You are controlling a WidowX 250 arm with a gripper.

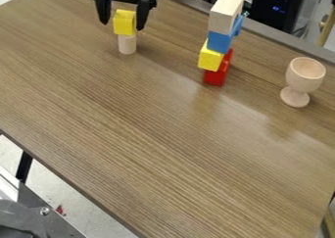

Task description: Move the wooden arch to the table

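Bench (163, 149) is brown with stripy wood lines, and all the toys are on it. At one o'clock I see a tall tower (210, 59). It has a red block (214, 78) at the bottom, then a yellow one, then a blue block (219, 42), and a long pale wood block (224, 14) on top. The black claw (123, 25) hangs between eleven and twelve o'clock. It is spread wide, with one finger on each side of a small yellow block (124, 22). A pale wood cup (304, 75) stands right way up between two and three o'clock. That small yellow block sits on a pale round peg (127, 44). I can't tell which piece is the wooden arch, or where it is.
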